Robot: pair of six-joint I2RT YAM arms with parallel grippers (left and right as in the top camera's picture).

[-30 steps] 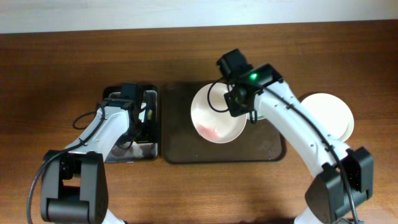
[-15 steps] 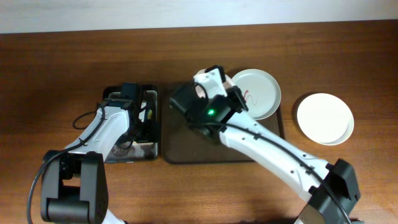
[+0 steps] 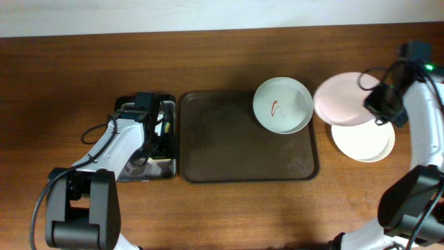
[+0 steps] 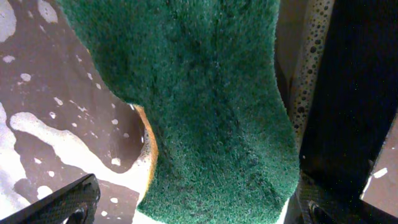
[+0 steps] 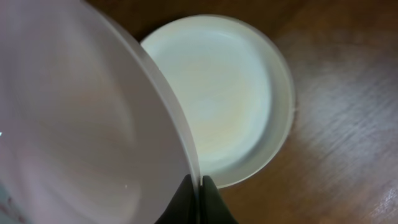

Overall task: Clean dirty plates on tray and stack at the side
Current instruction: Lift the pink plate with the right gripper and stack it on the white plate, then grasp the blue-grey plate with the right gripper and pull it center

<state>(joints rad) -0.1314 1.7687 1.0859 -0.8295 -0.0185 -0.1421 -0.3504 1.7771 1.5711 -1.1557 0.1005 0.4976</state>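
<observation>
My right gripper (image 3: 380, 104) is shut on the rim of a white plate (image 3: 343, 99) and holds it tilted in the air. Under it, a plain white plate (image 3: 364, 142) rests on the table right of the tray. In the right wrist view the two fingertips (image 5: 200, 186) pinch the held plate's (image 5: 81, 112) edge, and the resting plate (image 5: 230, 93) lies beyond. A third plate (image 3: 282, 105) with a red squiggle sits on the back right corner of the dark brown tray (image 3: 229, 153). My left gripper (image 3: 149, 132) stands open around the green sponge (image 4: 205, 106).
The small black tray (image 3: 128, 170) left of the brown tray holds the sponge and soapy water (image 4: 37, 130). The brown tray's left and front parts are bare. Bare wooden table (image 3: 222, 62) runs along the back and front.
My right arm has carried the plate from over the tray to the right, above the plain plate at the side. The smeared plate now shows. The left arm has not moved.
</observation>
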